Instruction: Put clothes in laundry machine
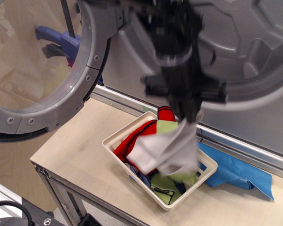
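— Any brand, label or writing? 
— None readable; only a dark outline on a lime green cloth point(166, 188) at the basket's near corner, too blurred to make out. 
— Gripper? 
— Black gripper point(191, 114), motion-blurred, fingers pinched on the top of a pale grey cloth point(172, 149) hanging limp straight below, its lower end draped over the white slotted basket point(119, 136). 
— Count under it? 
— One pale grey piece, one red piece with black trim point(144, 134) below-left in the basket, lime green in two patches, possibly two pieces. One blue cloth point(238, 172) below-right, outside the basket on the pale wooden table point(73, 155). 
— Farther off? 
— Directly behind, grey laundry machine point(247, 52) with wide round drum mouth; to the left, round grey-rimmed door point(85, 80) swung open, clear window. Beyond the window, a purple-blue object point(56, 37) and wood-coloured floor.
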`<state>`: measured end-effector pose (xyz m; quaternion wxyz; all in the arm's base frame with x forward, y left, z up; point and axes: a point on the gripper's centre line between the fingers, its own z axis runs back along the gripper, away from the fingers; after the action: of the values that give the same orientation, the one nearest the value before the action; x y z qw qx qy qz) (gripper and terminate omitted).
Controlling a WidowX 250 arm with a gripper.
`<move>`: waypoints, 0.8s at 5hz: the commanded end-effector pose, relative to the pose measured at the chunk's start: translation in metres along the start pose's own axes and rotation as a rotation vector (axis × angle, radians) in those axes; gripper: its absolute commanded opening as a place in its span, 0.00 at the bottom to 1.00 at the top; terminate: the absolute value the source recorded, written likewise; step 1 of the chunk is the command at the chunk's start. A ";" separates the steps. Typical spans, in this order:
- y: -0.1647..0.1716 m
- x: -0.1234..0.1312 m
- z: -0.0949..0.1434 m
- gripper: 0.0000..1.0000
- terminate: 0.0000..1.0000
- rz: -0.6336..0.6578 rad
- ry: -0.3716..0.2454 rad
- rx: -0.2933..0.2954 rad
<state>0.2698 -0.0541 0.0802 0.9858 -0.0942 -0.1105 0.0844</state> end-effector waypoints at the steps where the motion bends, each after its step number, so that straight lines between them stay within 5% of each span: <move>1: -0.029 0.051 0.050 0.00 0.00 -0.078 -0.346 -0.070; 4: -0.047 0.116 0.061 0.00 0.00 -0.069 -0.559 -0.068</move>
<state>0.3774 -0.0685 0.1492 0.9268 -0.0897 -0.3582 0.0683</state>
